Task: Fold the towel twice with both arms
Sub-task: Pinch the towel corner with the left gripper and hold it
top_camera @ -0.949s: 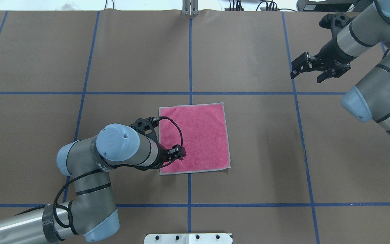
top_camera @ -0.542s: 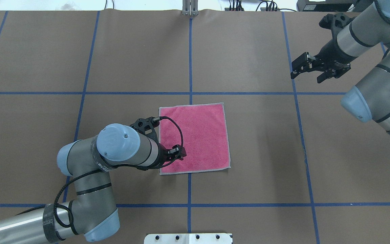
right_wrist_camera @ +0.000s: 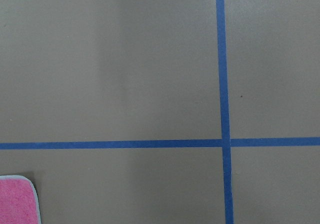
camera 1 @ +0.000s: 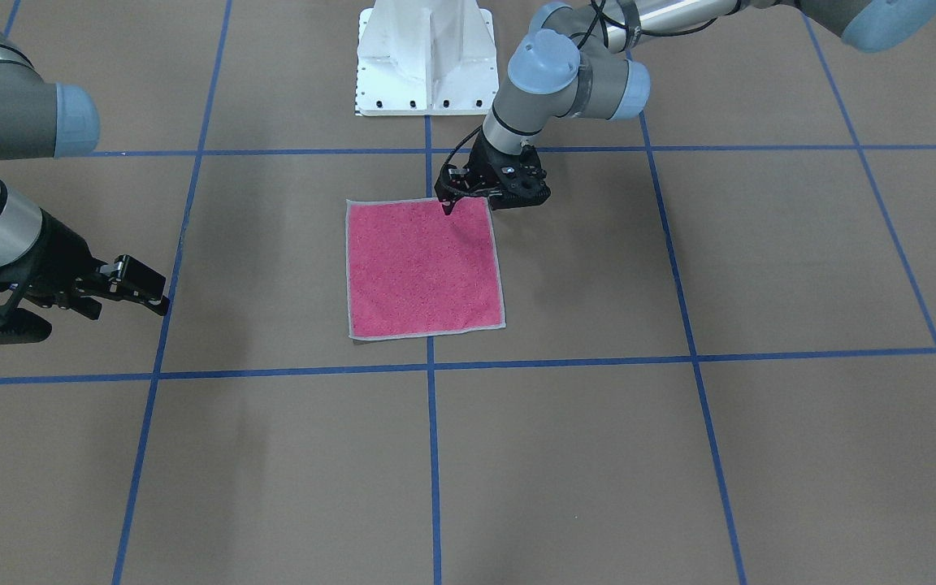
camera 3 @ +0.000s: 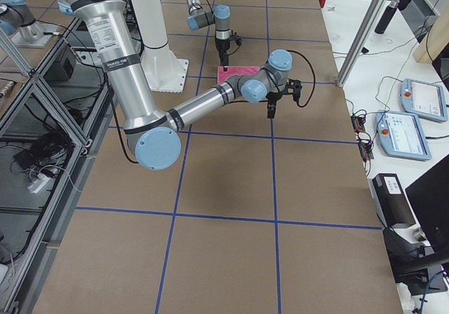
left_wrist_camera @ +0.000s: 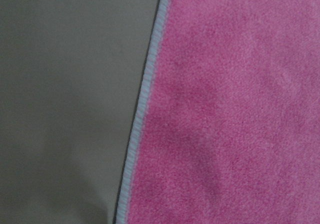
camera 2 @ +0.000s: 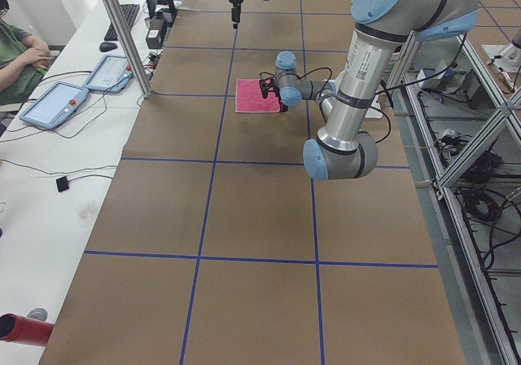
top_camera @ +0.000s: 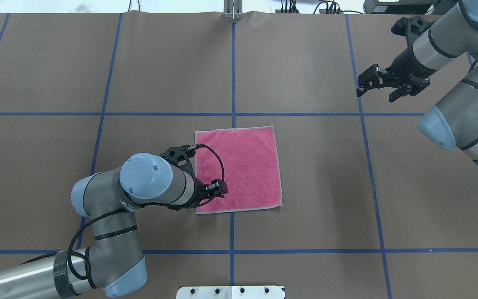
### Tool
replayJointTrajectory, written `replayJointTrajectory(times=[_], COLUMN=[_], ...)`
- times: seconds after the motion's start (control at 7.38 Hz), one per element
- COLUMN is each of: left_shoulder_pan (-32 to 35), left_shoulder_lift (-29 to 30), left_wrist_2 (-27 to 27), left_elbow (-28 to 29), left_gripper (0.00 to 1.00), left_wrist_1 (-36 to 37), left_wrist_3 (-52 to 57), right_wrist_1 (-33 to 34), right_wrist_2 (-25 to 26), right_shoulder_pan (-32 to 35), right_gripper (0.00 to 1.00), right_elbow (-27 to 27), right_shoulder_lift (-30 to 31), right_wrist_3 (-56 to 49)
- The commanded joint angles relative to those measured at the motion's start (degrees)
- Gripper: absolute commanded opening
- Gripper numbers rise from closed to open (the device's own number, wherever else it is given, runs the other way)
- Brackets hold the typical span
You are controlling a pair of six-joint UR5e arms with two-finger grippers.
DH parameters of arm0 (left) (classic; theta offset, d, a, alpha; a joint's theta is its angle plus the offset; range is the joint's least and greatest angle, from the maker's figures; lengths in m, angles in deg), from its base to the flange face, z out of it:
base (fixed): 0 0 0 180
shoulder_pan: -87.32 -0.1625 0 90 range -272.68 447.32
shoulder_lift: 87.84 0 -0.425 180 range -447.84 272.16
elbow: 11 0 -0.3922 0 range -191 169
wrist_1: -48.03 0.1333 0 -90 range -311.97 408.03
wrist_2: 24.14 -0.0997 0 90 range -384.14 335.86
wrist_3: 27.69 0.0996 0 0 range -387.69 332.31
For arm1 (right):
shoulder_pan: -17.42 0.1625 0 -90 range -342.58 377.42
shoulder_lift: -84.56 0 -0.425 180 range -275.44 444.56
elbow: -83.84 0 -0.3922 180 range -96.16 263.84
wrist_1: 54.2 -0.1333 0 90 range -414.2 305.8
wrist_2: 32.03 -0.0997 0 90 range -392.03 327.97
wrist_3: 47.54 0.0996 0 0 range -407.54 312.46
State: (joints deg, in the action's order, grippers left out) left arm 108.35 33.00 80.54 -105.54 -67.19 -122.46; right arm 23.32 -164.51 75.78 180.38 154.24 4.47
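My left gripper (top_camera: 219, 189) has hardly shifted. It is poised low over the small square pink terry towel (top_camera: 251, 162), which lies flat beneath it; it is open and holds nothing. My right gripper (top_camera: 375, 88) hangs spread, well apart. Folding hasn't started.

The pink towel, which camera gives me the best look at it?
The front-facing view: the whole towel lies flat, nearly uncovered. Overhead, the left arm hides part of one edge. Side views show it small; the wrist cameras catch only an edge and a corner.
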Motion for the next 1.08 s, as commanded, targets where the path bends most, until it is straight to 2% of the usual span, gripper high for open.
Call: replayJointTrajectory(times=[0.0,0.14,0.54,0.81,0.95], left_shoulder_pan=[-0.12,-0.12,-0.20,-0.46,-0.47], left_shoulder_lift=[0.10,0.27,0.54,0.71,0.71], left_wrist_2=[0.00,-0.09,-0.09,0.00,-0.09], left_elbow=[0.14,0.14,0.14,0.22,0.22], left_gripper=[0.85,0.76,0.61,0.60,0.67], left_wrist_1=[0.00,0.00,0.00,0.00,0.00], left_wrist_3=[-0.06,-0.15,-0.33,-0.33,-0.33], right_wrist_1=[0.00,0.00,0.00,0.00,0.00], right_wrist_2=[0.03,0.03,0.03,0.03,0.03], right_shoulder_pan=[0.00,0.00,0.00,0.09,0.00], right_gripper=[0.99,0.99,0.99,0.99,0.99], right_elbow=[-0.12,-0.12,-0.12,-0.12,-0.12], right_shoulder_lift=[0.10,0.01,0.01,0.10,0.27], right_wrist_3=[-0.06,-0.06,0.03,-0.06,-0.06])
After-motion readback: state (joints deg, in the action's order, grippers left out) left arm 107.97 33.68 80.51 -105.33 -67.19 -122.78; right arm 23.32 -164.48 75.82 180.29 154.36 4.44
